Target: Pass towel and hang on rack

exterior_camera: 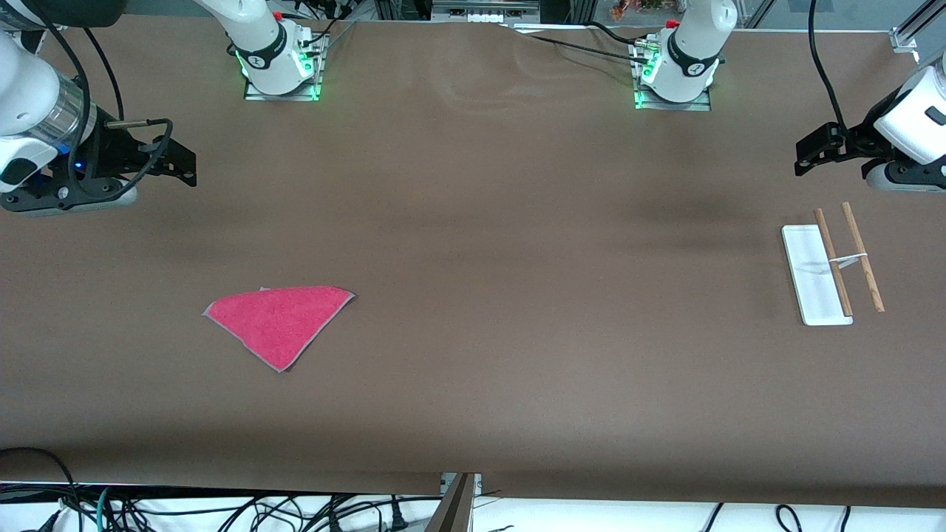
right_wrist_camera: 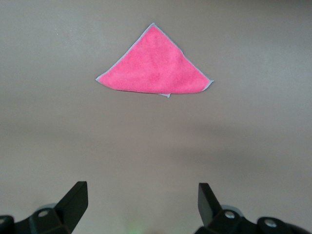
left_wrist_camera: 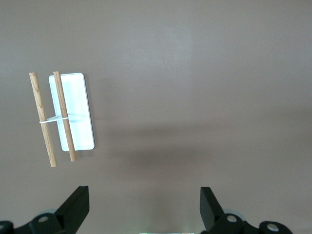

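Note:
The pink-red towel [exterior_camera: 279, 323], folded to a triangle with a grey edge, lies flat on the brown table toward the right arm's end. It also shows in the right wrist view [right_wrist_camera: 156, 68]. The rack [exterior_camera: 842, 258], a white base with two brown rods, stands toward the left arm's end. It also shows in the left wrist view [left_wrist_camera: 61, 117]. My right gripper [exterior_camera: 188, 166] hangs open and empty above the table, apart from the towel; its own view [right_wrist_camera: 142, 191] shows it too. My left gripper [exterior_camera: 802, 157] hangs open and empty near the rack; its own view [left_wrist_camera: 145, 195] shows it too.
The right arm's base [exterior_camera: 281, 66] and the left arm's base [exterior_camera: 676, 74] stand along the table's edge farthest from the front camera. Loose cables [exterior_camera: 222, 510] hang below the table's nearest edge. A black cable [exterior_camera: 824, 66] runs to the left arm.

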Tool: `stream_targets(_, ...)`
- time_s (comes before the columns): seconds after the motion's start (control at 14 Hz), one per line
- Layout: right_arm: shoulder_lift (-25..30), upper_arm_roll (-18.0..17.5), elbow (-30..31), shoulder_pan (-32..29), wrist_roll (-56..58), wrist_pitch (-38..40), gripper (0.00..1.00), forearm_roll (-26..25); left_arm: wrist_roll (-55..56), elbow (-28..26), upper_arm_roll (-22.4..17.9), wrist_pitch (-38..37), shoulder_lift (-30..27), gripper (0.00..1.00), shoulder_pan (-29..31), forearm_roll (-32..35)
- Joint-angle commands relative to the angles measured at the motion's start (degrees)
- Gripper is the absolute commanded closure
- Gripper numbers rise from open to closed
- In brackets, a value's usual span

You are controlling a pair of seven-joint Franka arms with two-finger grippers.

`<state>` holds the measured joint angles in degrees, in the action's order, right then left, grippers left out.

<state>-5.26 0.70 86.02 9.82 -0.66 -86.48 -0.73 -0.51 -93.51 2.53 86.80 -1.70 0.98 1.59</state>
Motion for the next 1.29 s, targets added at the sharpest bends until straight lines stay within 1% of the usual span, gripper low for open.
stream_targets(0.0, 0.5, -1.7, -0.1, -0.6, -1.4, 0.3, 0.0, -1.1, -1.1, 1.6, 0.4, -0.4, 0.7, 0.0, 0.3, 1.0)
stream_targets(0.29, 0.2, -1.7, -0.5, 0.3, -2.2, -0.1, 0.0, -1.2, -1.0, 1.7, 0.5, -0.4, 0.7, 0.0, 0.3, 0.7)
stream_targets(1.21, -0.5, -1.1, 0.1, 0.0, -1.6, 0.1, 0.0, -0.9, -0.9, 1.7, 0.6, -0.4, 0.7, 0.0, 0.3, 0.7)
